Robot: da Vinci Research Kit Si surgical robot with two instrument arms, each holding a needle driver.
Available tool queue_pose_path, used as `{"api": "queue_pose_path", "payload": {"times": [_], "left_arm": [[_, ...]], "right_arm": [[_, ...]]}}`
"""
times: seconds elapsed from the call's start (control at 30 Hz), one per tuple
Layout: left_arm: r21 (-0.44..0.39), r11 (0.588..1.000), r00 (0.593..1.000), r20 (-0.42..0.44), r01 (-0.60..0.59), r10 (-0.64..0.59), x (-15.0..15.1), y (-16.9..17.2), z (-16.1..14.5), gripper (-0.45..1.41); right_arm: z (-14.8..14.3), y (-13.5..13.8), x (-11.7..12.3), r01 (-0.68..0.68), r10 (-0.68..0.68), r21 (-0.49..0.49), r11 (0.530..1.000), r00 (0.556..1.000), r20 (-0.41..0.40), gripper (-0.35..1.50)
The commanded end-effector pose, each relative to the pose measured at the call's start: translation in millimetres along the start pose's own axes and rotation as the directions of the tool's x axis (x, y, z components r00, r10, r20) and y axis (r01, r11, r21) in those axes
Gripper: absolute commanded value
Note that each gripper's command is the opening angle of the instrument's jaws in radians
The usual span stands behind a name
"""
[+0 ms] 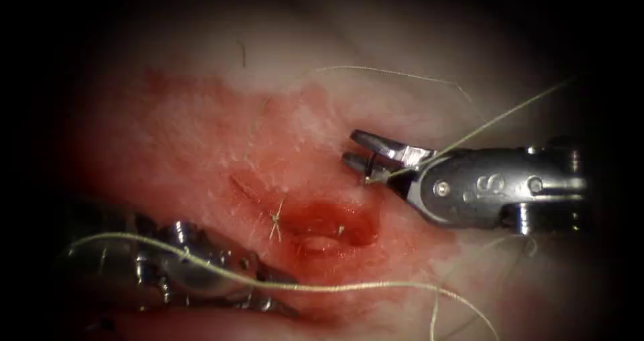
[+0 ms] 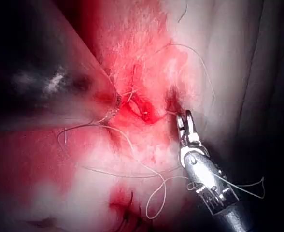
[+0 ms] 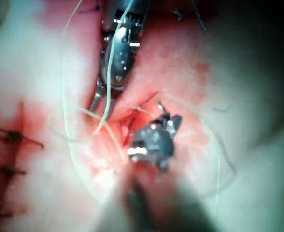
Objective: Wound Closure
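Note:
The tissue (image 1: 201, 139) has a short open cut (image 1: 329, 228) wet with red fluid, and a knotted stitch (image 1: 275, 221) sits at the cut's left end. My right tool (image 1: 355, 150) hovers just above and right of the cut, jaws parted. A taut thread (image 1: 483, 126) runs from the base of those jaws up to the right. My left tool (image 1: 278, 274) lies low on the left, its tip just below the cut, with a long thread (image 1: 322, 287) draped over it. The right tool (image 2: 184, 117) also appears in the left wrist view, the left tool (image 3: 102, 99) in the right wrist view.
A slack thread loop (image 1: 402, 74) lies across the pale tissue above the cut. More thread curls at the lower right (image 1: 469, 307). Finished dark stitches (image 3: 9, 137) show on the tissue in the right wrist view.

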Motion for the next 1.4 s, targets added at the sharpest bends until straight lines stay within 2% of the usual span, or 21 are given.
{"api": "queue_pose_path", "payload": {"times": [0.03,0.1,0.23,0.3,0.4,0.43,0.47,0.5,0.53,0.6,0.67,0.7,0.77,0.8,0.87,0.97,1.1,1.23,1.37,1.4], "left_arm": [[-0.003,1.000,1.000,0.000,-0.001,0.001,0.1,0.0,0.9,0.29],[0.000,1.000,1.000,0.000,-0.001,0.001,0.2,-0.2,1.0,0.29],[0.005,1.000,1.000,0.000,-0.003,0.003,0.1,-0.7,1.5,0.29],[0.005,1.000,1.000,0.000,-0.004,0.004,0.1,-0.7,1.5,0.29],[0.006,1.000,1.000,0.000,-0.006,0.006,-0.1,-1.1,1.5,0.29],[0.006,1.000,1.000,0.000,-0.006,0.006,-0.1,-1.1,1.5,0.29],[0.006,1.000,1.000,0.000,-0.007,0.007,-0.1,-1.1,1.5,0.29],[0.006,1.000,1.000,0.000,-0.007,0.007,-0.1,-1.1,1.5,0.29],[0.006,1.000,1.000,0.000,-0.007,0.007,-0.1,-1.1,1.5,0.29],[0.006,1.000,1.000,0.000,-0.007,0.007,-0.1,-1.1,1.5,0.29],[0.006,1.000,1.000,0.000,-0.007,0.007,-0.1,-1.1,1.5,0.29],[0.009,1.000,1.000,0.000,-0.007,0.007,-0.1,-1.2,1.5,0.29],[0.009,1.000,1.000,0.000,-0.008,0.008,-0.1,-1.2,1.5,0.29],[0.009,1.000,1.000,0.000,-0.008,0.008,-0.1,-1.2,1.5,0.29],[0.009,1.000,1.000,0.000,-0.014,0.014,-0.1,-1.2,1.4,0.29],[0.008,1.000,1.000,0.000,-0.014,0.014,-0.1,-1.1,1.3,0.29],[0.007,1.000,1.000,-0.001,-0.030,0.030,0.0,-0.8,0.9,0.30],[0.010,0.997,0.997,-0.004,-0.071,0.071,0.5,-0.3,0.4,0.33],[0.044,0.966,0.962,-0.086,-0.256,0.259,2.5,0.3,-0.2,0.41],[0.044,0.966,0.962,-0.086,-0.256,0.259,2.5,0.3,-0.2,0.41]], "right_arm": [[1.0,-0.3,-0.2,0.007,-0.007,0.007,1.000,1.000,0.006,-0.35],[1.2,-0.1,-0.2,-0.028,0.028,0.021,0.999,1.000,0.009,-0.35],[2.1,1.1,-0.7,-0.245,0.245,0.087,0.966,0.969,0.002,-0.35],[2.2,1.3,-0.9,-0.278,0.279,0.101,0.955,0.960,0.002,-0.35],[2.6,2.7,-1.8,-0.462,0.467,0.166,0.871,0.884,0.010,-0.35],[2.6,2.7,-1.8,-0.462,0.467,0.166,0.871,0.884,0.010,-0.35],[2.7,2.8,-2.0,-0.495,0.500,0.188,0.848,0.866,0.021,-0.35],[2.8,2.9,-2.3,-0.534,0.539,0.207,0.820,0.842,0.037,-0.35],[3.3,2.8,-3.4,-0.614,0.612,0.247,0.750,0.785,0.094,-0.35],[3.6,2.4,-4.1,-0.670,0.664,0.267,0.692,0.737,0.129,-0.35],[4.0,1.6,-5.1,-0.743,0.730,0.298,0.599,0.660,0.176,-0.35],[4.3,0.9,-5.8,-0.780,0.765,0.320,0.537,0.611,0.205,-0.35],[4.7,-0.3,-6.3,-0.805,0.782,0.356,0.475,0.571,0.249,-0.35],[4.7,-0.3,-6.3,-0.805,0.782,0.356,0.475,0.571,0.249,-0.35],[4.6,-1.5,-6.3,-0.831,0.800,0.389,0.398,0.522,0.296,-0.35],[4.0,-3.4,-5.7,-0.845,0.814,0.436,0.309,0.473,0.338,-0.35],[3.2,-5.2,-4.7,-0.846,0.815,0.447,0.291,0.464,0.348,-0.35],[3.2,-3.8,-4.9,-0.856,0.846,0.418,0.303,0.444,0.295,-0.35],[3.9,-0.8,-6.8,-0.906,0.910,0.382,0.181,0.302,0.285,-0.35],[3.9,-0.8,-6.8,-0.906,0.910,0.382,0.181,0.302,0.285,-0.35]]}}
